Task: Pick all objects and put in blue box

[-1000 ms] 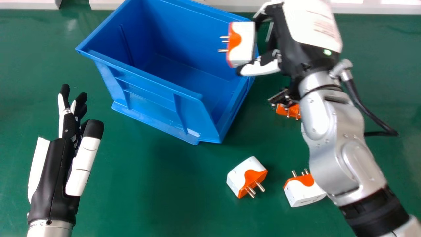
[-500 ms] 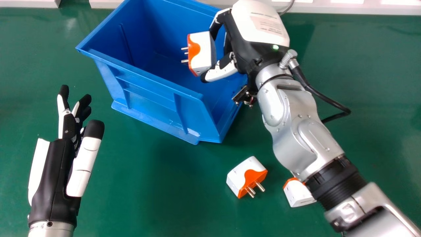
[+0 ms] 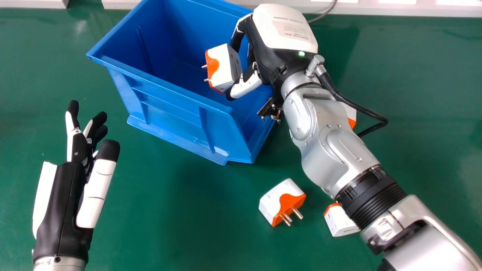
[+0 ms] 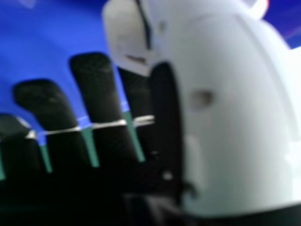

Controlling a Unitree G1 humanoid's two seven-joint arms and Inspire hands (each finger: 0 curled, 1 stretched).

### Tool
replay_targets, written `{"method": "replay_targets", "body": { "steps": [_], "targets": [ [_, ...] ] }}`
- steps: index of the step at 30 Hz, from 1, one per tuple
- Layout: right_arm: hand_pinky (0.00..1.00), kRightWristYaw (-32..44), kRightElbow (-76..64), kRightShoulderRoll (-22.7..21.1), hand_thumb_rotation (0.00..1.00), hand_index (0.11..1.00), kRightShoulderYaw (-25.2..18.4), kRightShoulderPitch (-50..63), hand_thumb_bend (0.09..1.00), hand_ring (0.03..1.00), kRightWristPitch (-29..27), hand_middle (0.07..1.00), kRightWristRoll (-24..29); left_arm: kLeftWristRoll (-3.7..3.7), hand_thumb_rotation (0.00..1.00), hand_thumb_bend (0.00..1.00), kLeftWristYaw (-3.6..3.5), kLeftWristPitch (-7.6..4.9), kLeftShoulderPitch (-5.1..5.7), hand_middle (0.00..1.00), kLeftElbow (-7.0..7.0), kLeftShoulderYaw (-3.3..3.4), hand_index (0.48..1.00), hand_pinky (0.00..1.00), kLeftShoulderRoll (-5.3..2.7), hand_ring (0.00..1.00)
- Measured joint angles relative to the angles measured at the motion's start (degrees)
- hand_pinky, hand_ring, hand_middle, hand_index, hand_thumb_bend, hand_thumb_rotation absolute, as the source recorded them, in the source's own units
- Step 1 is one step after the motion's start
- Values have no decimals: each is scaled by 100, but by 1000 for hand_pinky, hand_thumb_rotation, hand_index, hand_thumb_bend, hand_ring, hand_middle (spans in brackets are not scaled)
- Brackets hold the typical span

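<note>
A: Status on the right hand [image 3: 284, 30]?
B: Fingers and thumb clamped on the sides of a white-and-orange plug adapter [image 3: 224, 67]. Adapter is over the opening of the blue bin [image 3: 175, 114], pins pointing left. Depth inside: can't tell.
A: Handling?
B: Likely light, hard plastic, stiff. Smooth casing may slip. Best hold is across the broad white sides, clear of the metal pins; they could catch the rim.
A: Left hand [image 3: 62, 203]?
B: Idle, near left on the table [image 3: 169, 226] side. Fingers nearly straight, thumb apart from them.
A: Rest of the adapters?
B: Near adapter [image 3: 273, 199] sits on the table in front of the bin. Right-hand adapter [image 3: 340, 222] is partly behind the forearm [image 3: 327, 139]. Far adapter [image 3: 351, 114] peeks out past it.
A: Delta vs a second ago?
B: Held one went from the bin's right rim to well over the opening, moving left and slightly nearer. Most travel came in the first half; little since. Near adapter unmoved.
</note>
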Motion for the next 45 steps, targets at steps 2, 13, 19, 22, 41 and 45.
{"method": "replay_targets", "body": {
  "steps": [2, 13, 19, 22, 41, 45],
  "targets": [
    [511, 37, -8, 1, 656, 678, 14, 0, 551, 621, 44, 706, 1, -1, 1000, 854, -7, 0, 0, 950, 0, 0, 958, 860, 0, 941],
    [558, -86, -21, -2, 681, 707, 50, 0, 530, 663, 91, 744, -4, -76, 1000, 888, -57, 105, -10, 951, -1, 5, 962, 865, 5, 944],
    [563, -86, -106, -21, 691, 701, 56, 2, 519, 652, 96, 727, 2, -103, 1000, 891, -93, 124, -12, 952, -1, 8, 963, 866, 12, 944],
    [555, -89, -254, -39, 690, 700, 54, 10, 518, 643, 96, 722, 3, -106, 1000, 891, -106, 124, -17, 952, -1, 11, 963, 866, 17, 944],
    [591, -78, -2535, -213, 682, 751, 0, 1554, 486, 710, 679, 766, -121, -177, 1000, 876, -160, 111, -40, 965, -1, 72, 972, 886, 96, 957],
    [595, -87, -3363, -257, 677, 755, -15, 2205, 482, 715, 854, 766, -248, -218, 1000, 871, -227, 107, -85, 978, 12, 86, 984, 908, 139, 971]
  ]
}}
